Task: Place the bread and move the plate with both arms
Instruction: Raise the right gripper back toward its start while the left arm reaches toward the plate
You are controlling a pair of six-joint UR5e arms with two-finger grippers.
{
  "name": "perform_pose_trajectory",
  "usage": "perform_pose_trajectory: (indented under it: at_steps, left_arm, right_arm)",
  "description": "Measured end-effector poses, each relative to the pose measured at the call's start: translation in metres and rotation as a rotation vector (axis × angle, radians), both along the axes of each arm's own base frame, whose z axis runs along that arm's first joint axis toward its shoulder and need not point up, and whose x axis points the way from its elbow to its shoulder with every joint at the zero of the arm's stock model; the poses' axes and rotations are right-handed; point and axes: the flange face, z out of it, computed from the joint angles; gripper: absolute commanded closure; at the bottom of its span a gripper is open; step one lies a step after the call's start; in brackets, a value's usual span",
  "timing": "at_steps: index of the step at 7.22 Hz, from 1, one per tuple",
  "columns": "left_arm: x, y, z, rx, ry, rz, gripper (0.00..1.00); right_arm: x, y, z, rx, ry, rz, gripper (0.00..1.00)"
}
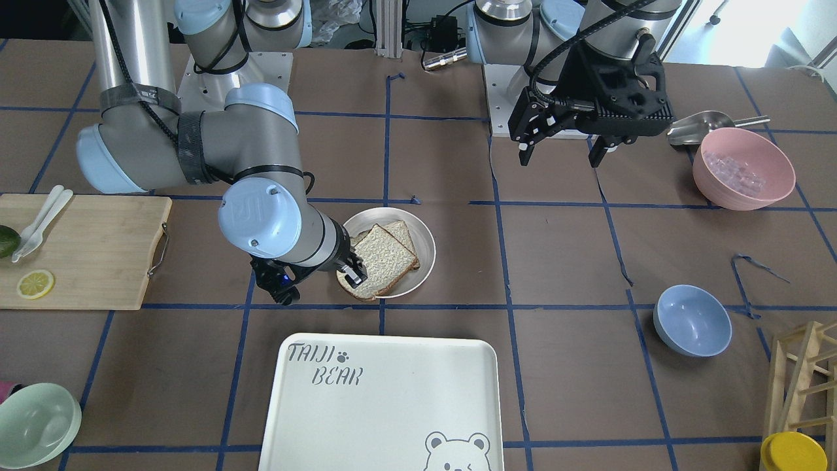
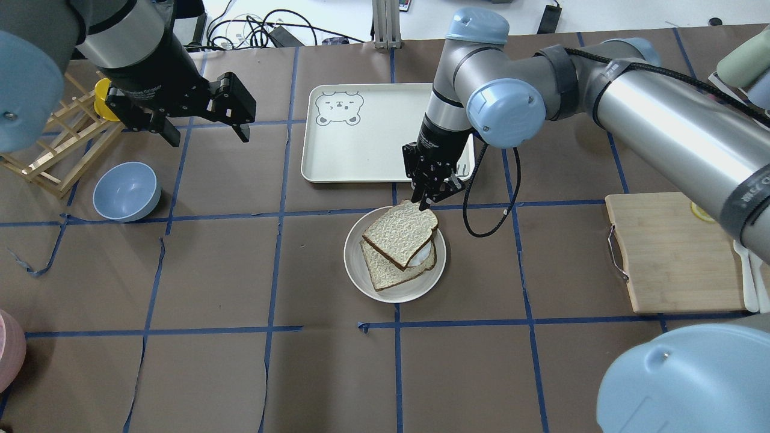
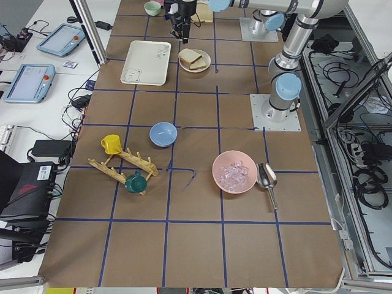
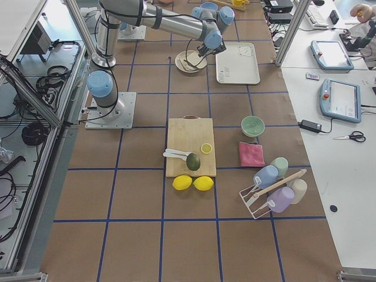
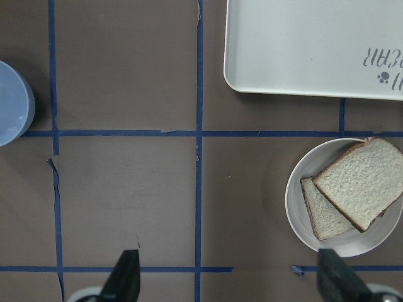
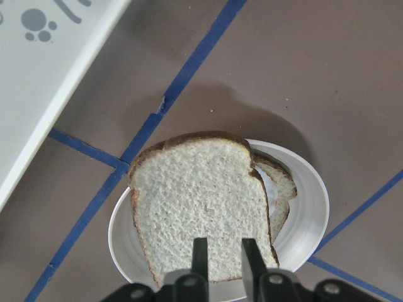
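The bread point(image 2: 400, 231) is a pale slice with a brown crust. It lies tilted on top of a second slice point(image 2: 385, 273) in the round cream plate point(image 2: 355, 270), and its far corner overhangs the rim. It also shows in the front view point(image 1: 382, 258) and the right wrist view point(image 6: 201, 201). My right gripper point(image 2: 430, 198) hovers at that overhanging edge. Its fingers stand a narrow gap apart with nothing between them point(image 6: 225, 248). My left gripper point(image 1: 562, 150) is wide open and empty, high above the table and well off to the side of the plate point(image 5: 293, 201).
The white TAIJI BEAR tray point(image 2: 361, 138) lies just beyond the plate. A wooden cutting board point(image 2: 674, 252) is on my right. A blue bowl point(image 2: 126, 191) and a wooden rack point(image 2: 60, 150) are on my left, and a pink bowl point(image 1: 743, 169) stands near the left arm's base.
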Motion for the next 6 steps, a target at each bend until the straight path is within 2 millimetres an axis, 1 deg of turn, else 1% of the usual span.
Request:
perform_pose_trajectory:
  at_steps: [1,2,3,4,5,6]
  left_arm:
    - [0.0,0.0,0.0,0.0,0.0,-0.001,0.0]
    - [-0.001,0.0,0.0,0.001,0.001,-0.002,0.0]
    - [-0.001,0.0,-0.001,0.001,0.0,-0.002,0.0]
    - [0.0,0.0,-0.001,0.001,0.0,-0.002,0.0]
    - [0.0,0.0,-0.001,0.002,0.0,-0.002,0.0]
    - [0.0,-0.001,-0.002,0.003,0.0,-0.001,0.0]
  right_arm:
    - [0.001,-0.001,0.001,-0.009,0.0,0.003,0.55]
    - [0.0,-0.003,0.005,-0.032,0.008,0.014,0.33]
    - [-0.006,-0.004,0.015,-0.075,0.041,0.056,0.07]
    - [-0.016,-0.004,0.03,-0.131,0.085,0.137,0.0]
    - [-0.03,-0.002,0.052,-0.191,0.117,0.236,0.0]
    - [-0.048,0.001,0.077,-0.244,0.132,0.343,0.0]
